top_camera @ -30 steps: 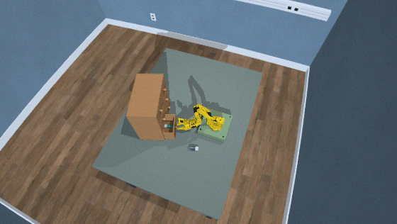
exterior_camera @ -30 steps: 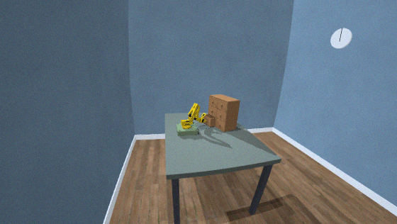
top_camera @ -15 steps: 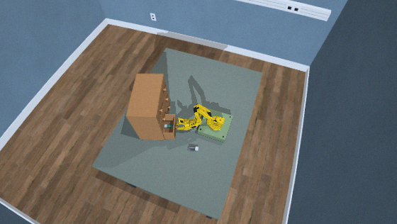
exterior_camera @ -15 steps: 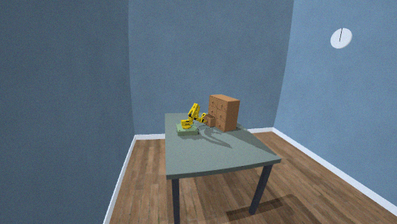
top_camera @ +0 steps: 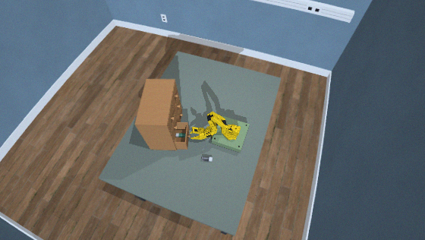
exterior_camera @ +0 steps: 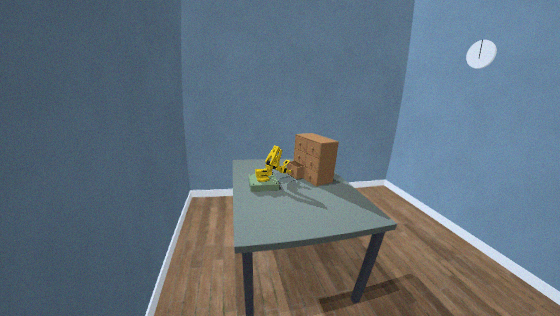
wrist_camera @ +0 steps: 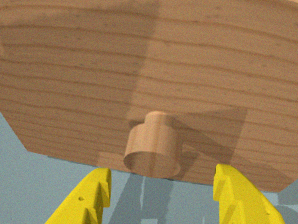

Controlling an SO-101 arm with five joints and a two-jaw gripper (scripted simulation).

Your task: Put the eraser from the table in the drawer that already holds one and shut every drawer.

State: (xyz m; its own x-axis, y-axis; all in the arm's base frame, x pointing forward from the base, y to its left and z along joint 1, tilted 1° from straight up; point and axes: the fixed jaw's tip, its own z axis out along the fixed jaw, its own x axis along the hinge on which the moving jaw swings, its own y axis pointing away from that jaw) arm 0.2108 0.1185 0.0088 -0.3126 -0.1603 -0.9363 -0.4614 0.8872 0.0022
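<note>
Brown wood-grained cabinet of drawers (top_camera: pixel 155 100) (exterior_camera: pixel 326 162): upright on the grey-green table (top_camera: pixel 182 190) (exterior_camera: pixel 305 225), drawer faces turned towards me, so I can reach the knobs.

Pulled-out wooden drawer (top_camera: pixel 186 145) (exterior_camera: pixel 295 170) (wrist_camera: pixel 75 85): low in the cabinet, its inside exposed from above. With no stop to catch it, I judge a modest pull safer than a long one.

Green-and-white block (top_camera: pixel 180 134): lies inside that drawer; presumably the eraser already stored, which makes this the destination.

Round wooden knob (top_camera: pixel 189 135) (wrist_camera: pixel 153 150): projects from the drawer front, between my fingers in the wrist view, a gap showing on either side.

Yellow one-moving-jaw gripper (top_camera: pixel 192 134) (exterior_camera: pixel 289 167) (wrist_camera: pixel 162 169): mine, parted a little wider than the knob, holding nothing. I take this spread as meant to free the knob without dragging the drawer.

Grey-and-white oblong eraser (top_camera: pixel 206 159): the piece to be stored, flat on the table, apart from drawer and gripper. It needs collecting next, once I back straight off.

Yellow jointed arm (top_camera: pixel 218 119) (exterior_camera: pixel 273 156): bent towards the drawer from its pale green base (top_camera: pixel 244 133) (exterior_camera: pixel 265 187).
</note>
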